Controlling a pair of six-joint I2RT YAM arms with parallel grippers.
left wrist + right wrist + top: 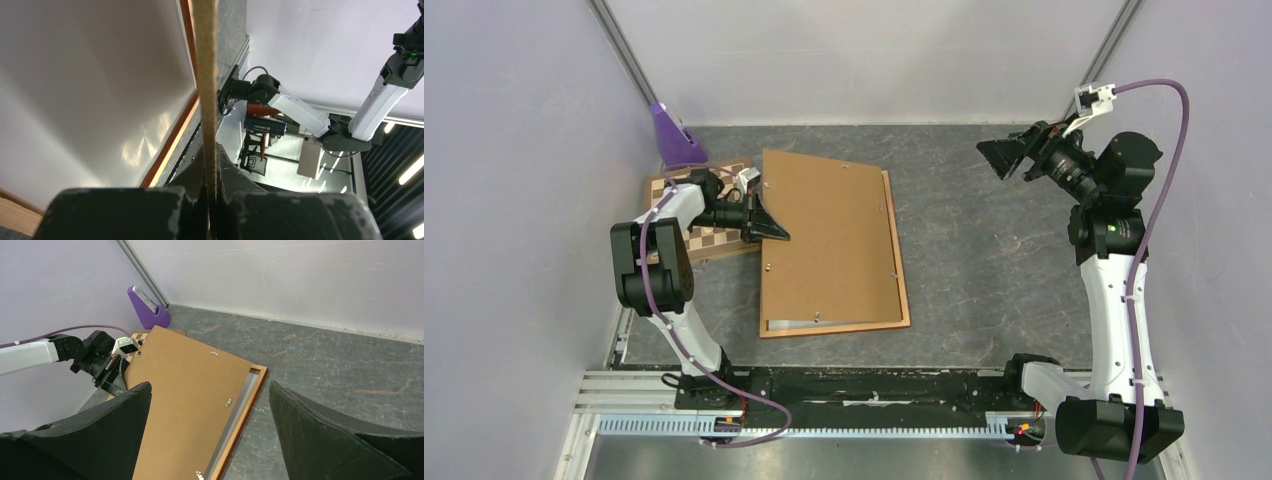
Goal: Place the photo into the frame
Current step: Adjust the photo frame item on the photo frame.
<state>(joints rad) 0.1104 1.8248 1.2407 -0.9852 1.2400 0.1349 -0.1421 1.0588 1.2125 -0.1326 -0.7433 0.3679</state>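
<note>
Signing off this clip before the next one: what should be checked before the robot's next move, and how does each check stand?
1. Left end effector shut on the backing panel edge: ok.
2. Panel's left side raised off the frame: ok.
3. Right end effector open, held away from the frame: ok.
4. Frame lying flat on the table: ok.
5. Photo seated in the frame: cannot tell; only a pale sheet shows beneath the panel.

Backing panel (829, 235) at centre looking matt brown hardboard, frame (257, 371) rail showing smooth orange-brown wood, pale sheet (100, 90) at left gleaming glossy, table (984, 250) appearing matt mottled grey
</note>
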